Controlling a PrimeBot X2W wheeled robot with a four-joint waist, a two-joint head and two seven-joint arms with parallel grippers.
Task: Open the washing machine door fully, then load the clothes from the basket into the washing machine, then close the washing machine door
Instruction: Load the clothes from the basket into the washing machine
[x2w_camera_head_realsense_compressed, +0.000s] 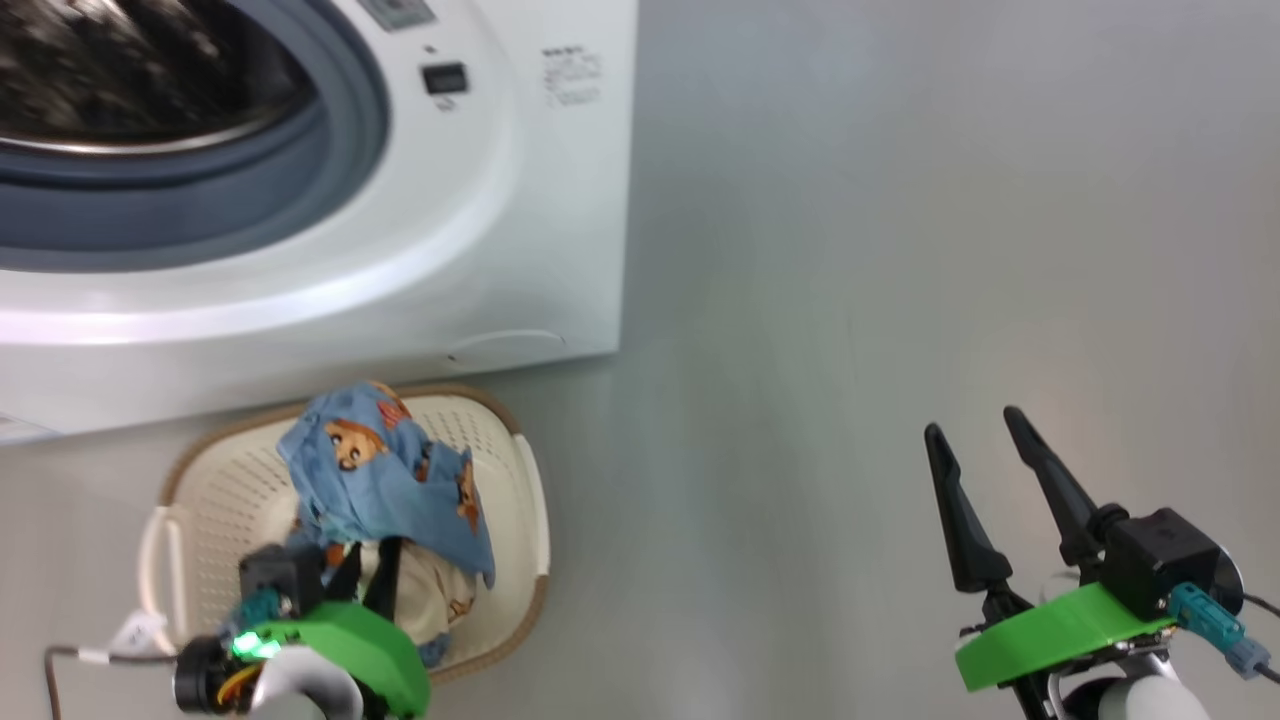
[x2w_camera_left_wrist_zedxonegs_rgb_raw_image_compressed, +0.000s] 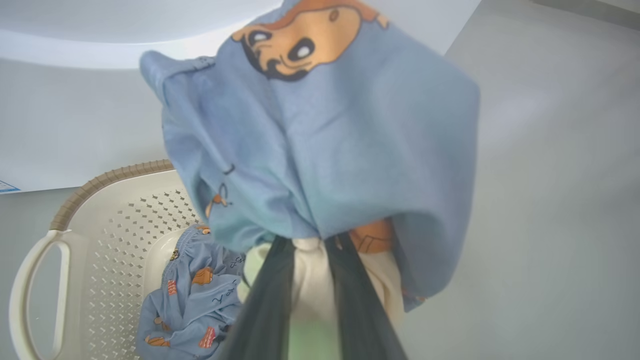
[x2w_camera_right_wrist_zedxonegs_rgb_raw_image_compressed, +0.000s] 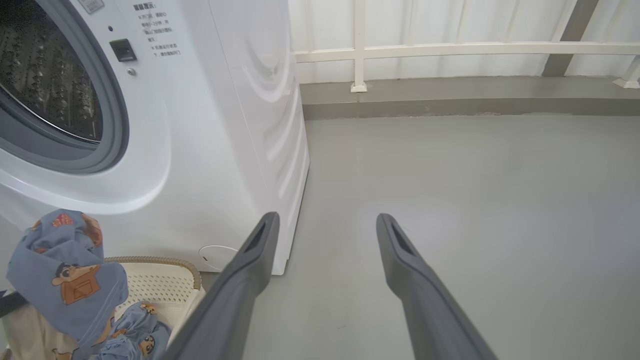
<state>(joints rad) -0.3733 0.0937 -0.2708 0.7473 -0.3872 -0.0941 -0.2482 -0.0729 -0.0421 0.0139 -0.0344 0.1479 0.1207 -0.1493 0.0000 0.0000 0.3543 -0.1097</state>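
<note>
Light-blue garment (x2w_camera_head_realsense_compressed: 385, 470) gripped above the basket (x2w_camera_head_realsense_compressed: 220, 490)

The left gripper (x2w_camera_head_realsense_compressed: 372, 565) is closed narrowly on the garment's cream-white part, and the blue cloth is draped over its fingers (x2w_camera_left_wrist_zedxonegs_rgb_raw_image_compressed: 345, 280). A second garment (x2w_camera_left_wrist_zedxonegs_rgb_raw_image_compressed: 190, 300) is seen in the basket, which is set on the floor (x2w_camera_head_realsense_compressed: 850, 300) just before the washing machine (x2w_camera_head_realsense_compressed: 480, 200). The right gripper (x2w_camera_head_realsense_compressed: 975, 425) is held wide and empty over the floor.

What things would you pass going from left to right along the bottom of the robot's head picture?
Cream-white perforated plastic basket with brown rim → bare grey floor → right gripper with two long dark fingers, jaws open.
</note>
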